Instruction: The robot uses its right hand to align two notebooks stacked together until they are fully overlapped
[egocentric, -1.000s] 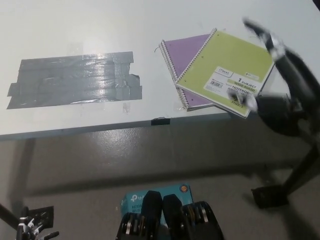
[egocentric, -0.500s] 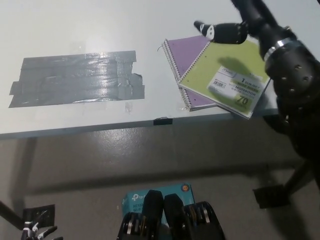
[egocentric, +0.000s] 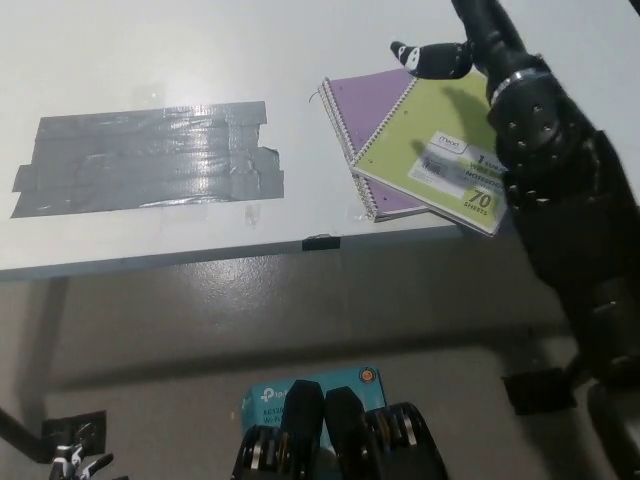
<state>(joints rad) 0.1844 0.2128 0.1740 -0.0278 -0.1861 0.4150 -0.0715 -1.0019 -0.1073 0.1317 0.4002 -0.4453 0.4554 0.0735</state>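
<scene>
right hand (egocentric: 452, 50) reached farther | green notebook (egocentric: 445, 150) skewed over purple notebook (egocentric: 372, 120)

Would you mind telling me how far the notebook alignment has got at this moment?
Done: the green notebook lies on the purple notebook. In hand: the right hand reaches over their far edge, not touching them. Left: everything, since the green one sits skewed with purple showing at the left. The left hand is at the bottom left of the view.

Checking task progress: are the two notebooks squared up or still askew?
Still askew. The green notebook lies rotated across the purple notebook, whose top-left part and lower edge stick out. The right hand is at their far edge.
</scene>
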